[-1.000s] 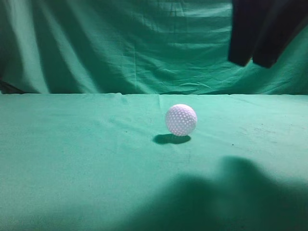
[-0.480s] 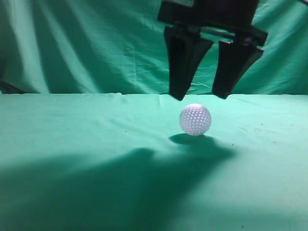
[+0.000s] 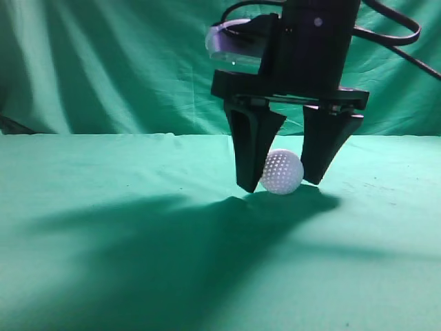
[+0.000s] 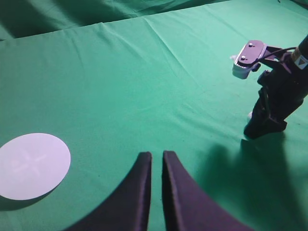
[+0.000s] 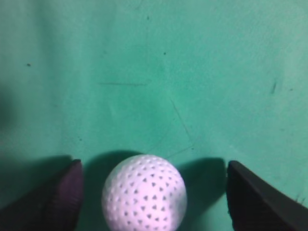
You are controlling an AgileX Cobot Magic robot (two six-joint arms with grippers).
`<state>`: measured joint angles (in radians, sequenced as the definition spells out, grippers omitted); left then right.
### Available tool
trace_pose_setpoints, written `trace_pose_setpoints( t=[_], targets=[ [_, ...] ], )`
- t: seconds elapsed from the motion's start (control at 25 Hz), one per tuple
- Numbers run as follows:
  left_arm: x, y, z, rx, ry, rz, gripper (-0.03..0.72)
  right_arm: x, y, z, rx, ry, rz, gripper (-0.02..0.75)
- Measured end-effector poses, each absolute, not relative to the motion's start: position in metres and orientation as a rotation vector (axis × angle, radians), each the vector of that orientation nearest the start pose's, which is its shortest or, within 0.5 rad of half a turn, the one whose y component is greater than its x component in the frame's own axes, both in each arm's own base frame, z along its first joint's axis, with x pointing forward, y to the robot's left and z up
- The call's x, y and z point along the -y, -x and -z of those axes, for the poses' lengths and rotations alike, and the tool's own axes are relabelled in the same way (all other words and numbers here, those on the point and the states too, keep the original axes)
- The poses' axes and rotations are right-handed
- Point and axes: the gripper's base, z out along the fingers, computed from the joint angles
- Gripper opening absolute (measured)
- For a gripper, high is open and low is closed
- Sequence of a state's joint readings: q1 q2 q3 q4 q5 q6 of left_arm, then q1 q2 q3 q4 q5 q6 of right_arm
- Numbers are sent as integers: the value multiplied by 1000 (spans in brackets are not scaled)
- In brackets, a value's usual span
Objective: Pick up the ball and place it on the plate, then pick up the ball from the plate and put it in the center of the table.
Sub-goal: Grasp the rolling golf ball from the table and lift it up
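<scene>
The white dimpled ball (image 3: 282,172) rests on the light green table (image 3: 103,227). My right gripper (image 3: 279,185) is open and lowered around it, one black finger on each side, tips near the cloth. In the right wrist view the ball (image 5: 144,192) lies between the two fingers with a gap on both sides, nearer the left one. My left gripper (image 4: 155,155) is shut and empty, hovering over the cloth. The flat white plate (image 4: 32,165) lies at the left of the left wrist view, well away from the ball.
A darker green backdrop cloth (image 3: 138,62) hangs behind the table's far edge. The right arm (image 4: 276,96) with its wrist camera stands at the right in the left wrist view. Its shadow falls across the front of the table.
My right gripper has come in from the upper right and dropped down until its open fingers straddle the ball. The ball has rolled a little to the right.
</scene>
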<state>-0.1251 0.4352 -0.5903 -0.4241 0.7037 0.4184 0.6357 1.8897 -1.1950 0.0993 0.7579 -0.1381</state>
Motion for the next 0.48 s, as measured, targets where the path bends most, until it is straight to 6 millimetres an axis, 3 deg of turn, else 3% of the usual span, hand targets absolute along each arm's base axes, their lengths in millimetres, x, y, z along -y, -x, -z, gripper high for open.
trace_pose_setpoints(
  t=[0.08,0.28,0.48],
  targets=[
    [34,-75,-323,-1945,-382,292,60,-220,-288,-162,-2780,1028,-179,536],
    [34,-75,-323,-1942,-381,291,60,-220,-289,-160,-2785,1023,-175,336],
    [34,-75,-323,-1942,-381,291,60,-225,-294,-170,-2785,1025,-179,334]
  ],
)
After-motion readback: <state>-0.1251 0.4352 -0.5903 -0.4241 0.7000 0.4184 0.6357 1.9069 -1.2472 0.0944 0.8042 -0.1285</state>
